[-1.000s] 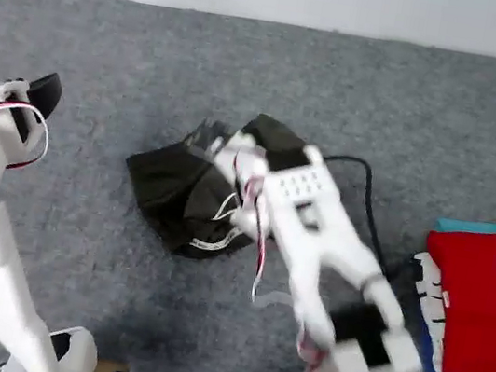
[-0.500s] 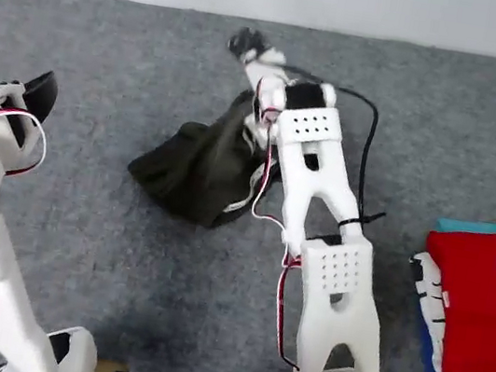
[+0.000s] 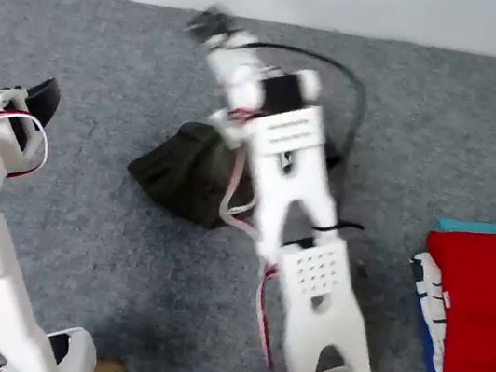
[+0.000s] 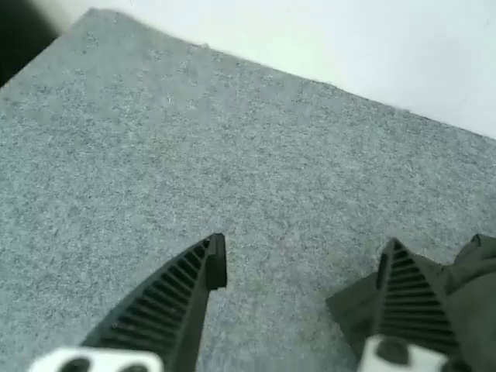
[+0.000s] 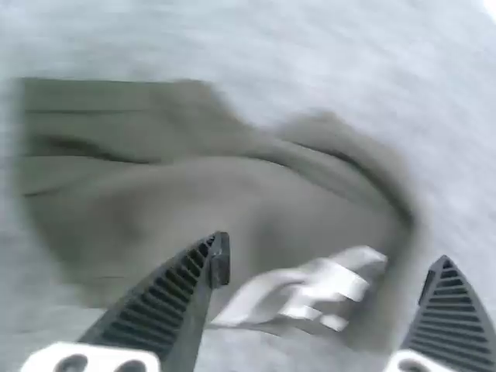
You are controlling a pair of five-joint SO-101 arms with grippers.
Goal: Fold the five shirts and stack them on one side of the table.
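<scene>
Both released: left hand (image 4: 304, 246), right hand (image 5: 332, 252) above arm-hidden olive shirt (image 3: 180, 170); stack (image 3: 479, 308) cropped.

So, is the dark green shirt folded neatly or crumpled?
Crumpled: the dark green shirt lies in an uneven, bunched heap on the grey table, not flat.

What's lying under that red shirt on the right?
Beneath the red shirt, folded cloth pokes out: a teal edge, a white edge and a blue edge. The red shirt covers the rest, so their number cannot be told.
</scene>
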